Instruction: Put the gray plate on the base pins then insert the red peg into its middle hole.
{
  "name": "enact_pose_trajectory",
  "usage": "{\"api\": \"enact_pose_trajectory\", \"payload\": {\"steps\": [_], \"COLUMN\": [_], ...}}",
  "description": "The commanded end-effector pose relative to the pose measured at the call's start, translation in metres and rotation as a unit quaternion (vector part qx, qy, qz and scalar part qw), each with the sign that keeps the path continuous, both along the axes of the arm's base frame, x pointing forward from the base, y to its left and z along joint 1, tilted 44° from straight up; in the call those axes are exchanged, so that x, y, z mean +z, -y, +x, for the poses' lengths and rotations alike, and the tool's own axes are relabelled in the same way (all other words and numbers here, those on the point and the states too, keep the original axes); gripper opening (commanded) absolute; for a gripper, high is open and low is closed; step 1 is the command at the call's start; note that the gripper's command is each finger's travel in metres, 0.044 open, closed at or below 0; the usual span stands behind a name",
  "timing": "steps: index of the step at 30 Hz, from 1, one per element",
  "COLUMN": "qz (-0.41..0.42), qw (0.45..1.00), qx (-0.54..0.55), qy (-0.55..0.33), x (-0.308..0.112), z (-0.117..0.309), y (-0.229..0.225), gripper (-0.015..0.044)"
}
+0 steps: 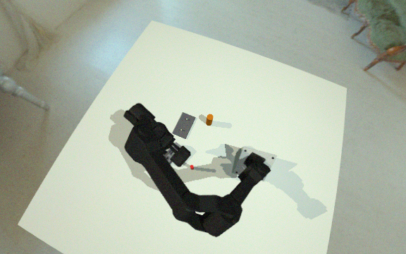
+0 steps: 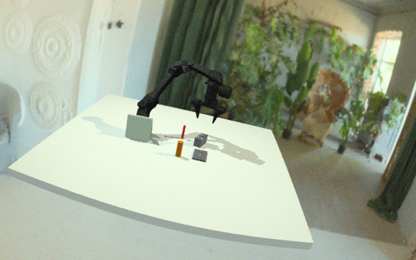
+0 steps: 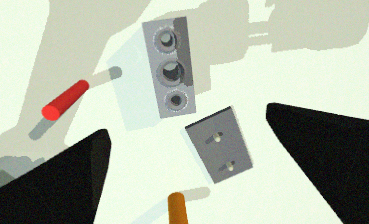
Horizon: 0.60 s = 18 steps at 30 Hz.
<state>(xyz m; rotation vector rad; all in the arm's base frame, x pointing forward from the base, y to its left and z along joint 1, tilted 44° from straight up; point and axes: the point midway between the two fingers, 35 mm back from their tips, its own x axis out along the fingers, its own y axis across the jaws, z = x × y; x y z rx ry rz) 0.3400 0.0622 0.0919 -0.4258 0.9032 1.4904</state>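
Black in the top view, the arm [image 1: 164, 173] [image 2: 165, 84] reaches over the worktop [image 1: 259, 88] [image 2: 150, 177] [image 3: 250, 205], its tool [image 1: 175, 152] [image 2: 205, 120] [image 3: 189, 123] partly covering the gray plate [image 1: 168, 155] [image 2: 198, 141] [image 3: 166, 56]; the two-pin base [image 1: 185, 125] [image 2: 200, 155] [image 3: 220, 150] lies nearer the left edge than the right. Exterior view: the tool hangs open above the worktop, holding nothing; the red peg [image 1: 192, 167] [image 2: 183, 132] [image 3: 67, 100] stands upright, well inside the edges, behind an orange cylinder [image 1: 209, 120] [image 2: 179, 149] [image 3: 178, 210], with the plate just beside the base, toward the far edge. Wrist view: between the widely parted fingers, the base shows both pins uncovered; the plate, three holes in its visible face, is apart from it, and the peg is outside the middle hole
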Motion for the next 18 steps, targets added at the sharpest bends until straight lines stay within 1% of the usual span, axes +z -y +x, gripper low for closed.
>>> {"api": "enact_pose_trajectory", "payload": {"steps": [1, 4, 6, 10, 13, 18], "qz": [0.0, 0.002, 0.005, 0.006, 0.006, 0.006], "qw": [1.0, 1.0, 1.0, 1.0, 1.0, 1.0], "qx": [0.002, 0.003, 0.005, 0.005, 0.005, 0.005], "qy": [-0.002, -0.001, 0.002, 0.002, 0.002, 0.002], "x": [-0.012, -0.035, -0.042, -0.041, -0.05, -0.053], "z": [-0.003, -0.008, -0.01, -0.01, -0.012, -0.012], "y": [-0.013, -0.036, -0.043, -0.048, -0.057, -0.059], "gripper": [0.044, 0.044, 0.044, 0.044, 0.044, 0.044]}}
